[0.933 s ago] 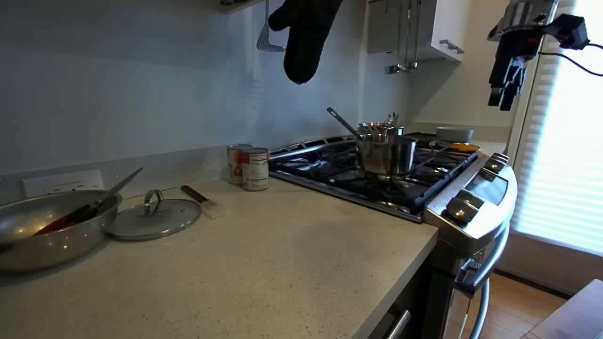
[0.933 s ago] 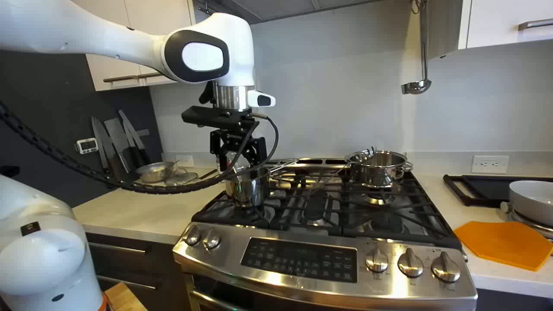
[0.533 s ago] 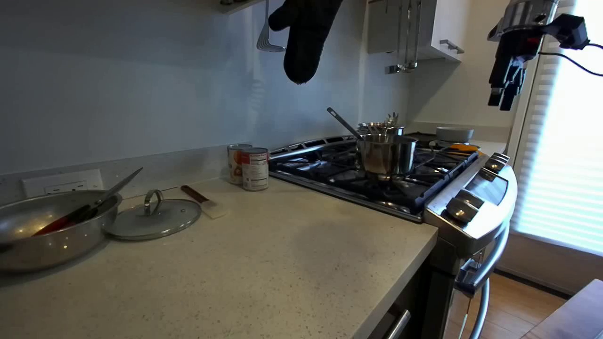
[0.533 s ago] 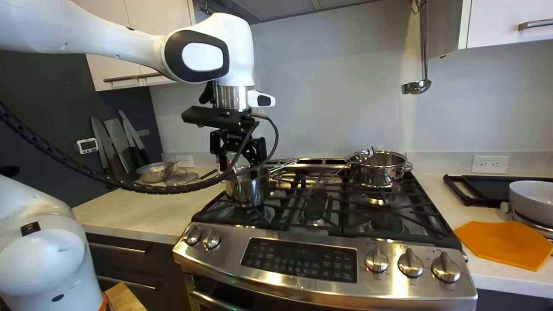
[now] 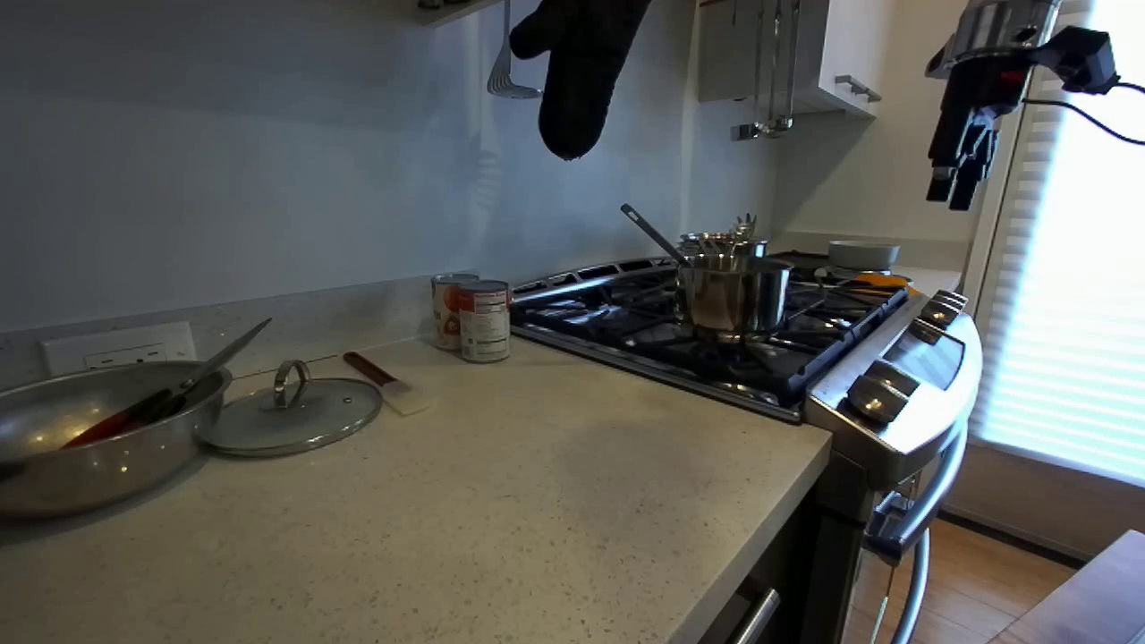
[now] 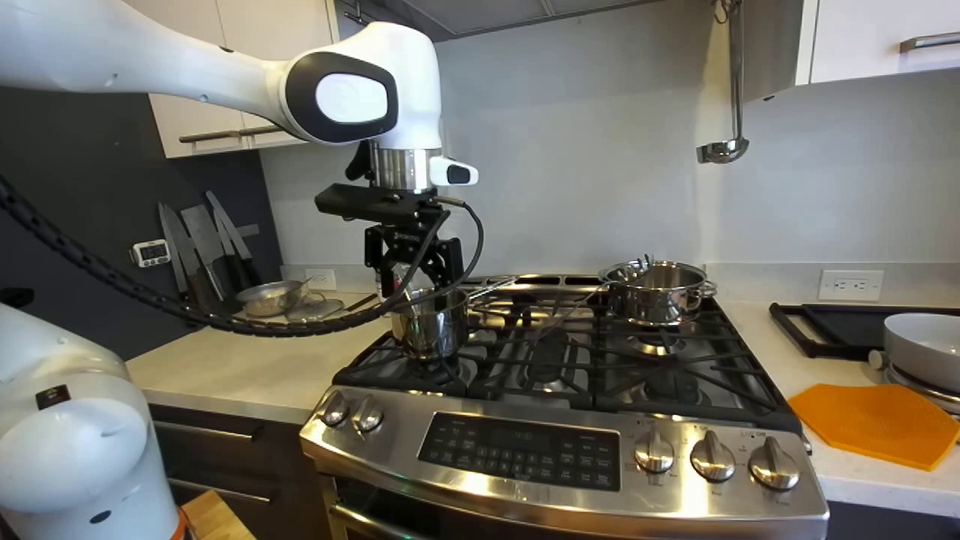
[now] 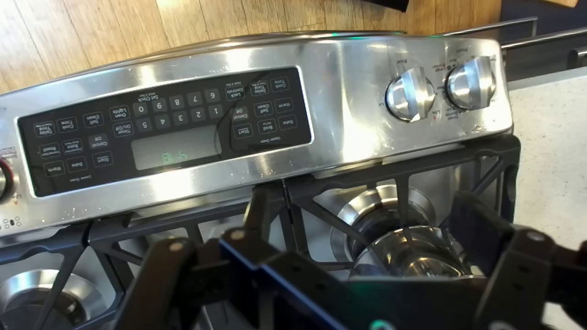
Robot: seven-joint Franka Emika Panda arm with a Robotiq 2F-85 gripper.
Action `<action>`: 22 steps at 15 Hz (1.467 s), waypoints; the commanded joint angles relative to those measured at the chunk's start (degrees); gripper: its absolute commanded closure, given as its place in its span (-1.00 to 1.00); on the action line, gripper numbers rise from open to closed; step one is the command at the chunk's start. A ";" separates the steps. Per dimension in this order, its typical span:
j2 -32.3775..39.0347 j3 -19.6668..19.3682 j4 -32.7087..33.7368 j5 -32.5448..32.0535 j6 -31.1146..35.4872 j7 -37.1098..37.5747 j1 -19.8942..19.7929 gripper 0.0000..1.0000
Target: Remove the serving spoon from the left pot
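In the left pot, the serving spoon leans toward the far wall. No movement noted this last second; the claw hangs empty, jaws apart. Removal is judged not begun.

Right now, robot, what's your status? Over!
Black gripper open, empty. Long dark-grey metal-looking serving spoon leaning from shiny cylindrical steel pot. Possible snag: black flexible cable, crossing before pot in an exterior view.
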 commanded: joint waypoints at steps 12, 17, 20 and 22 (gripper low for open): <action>0.39 13.28 -4.59 0.37 3.76 6.62 4.24 -1.00; 1.41 18.99 -5.65 -1.73 9.37 12.91 5.84 -1.00; 2.36 22.34 -5.70 -4.35 12.98 15.75 6.31 -1.00; 2.20 21.22 -4.90 -3.08 11.52 14.60 6.85 -1.00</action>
